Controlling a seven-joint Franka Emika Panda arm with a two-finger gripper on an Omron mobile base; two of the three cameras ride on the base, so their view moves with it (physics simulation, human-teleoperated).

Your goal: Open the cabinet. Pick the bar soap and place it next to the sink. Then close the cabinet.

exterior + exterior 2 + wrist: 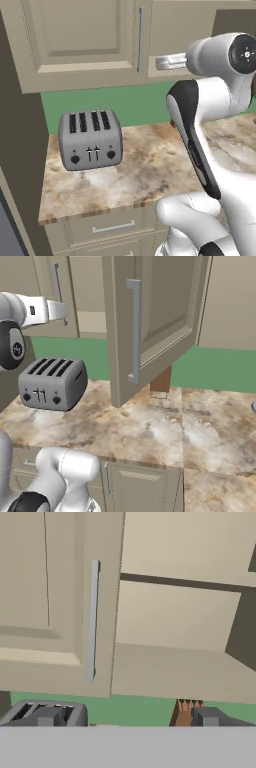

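The cabinet (165, 311) has its right door swung out over the counter, its long silver handle (134, 331) facing me. The left door (75, 40) is closed. In the hand view I look into the cabinet (175, 617), where a bare shelf and floor show. My gripper (127, 718) is open, its fingertips (210, 716) wide apart with nothing between them. It hangs in front of the cabinet's lower edge (162, 63), beside the closed door's handle (57, 286). The bar soap and the sink are out of view.
A grey four-slot toaster (91, 140) stands on the tan marbled counter (150, 170) below the closed door. A brown knife block (161, 381) sits at the green back wall, behind the open door. Drawers (112, 227) run under the counter.
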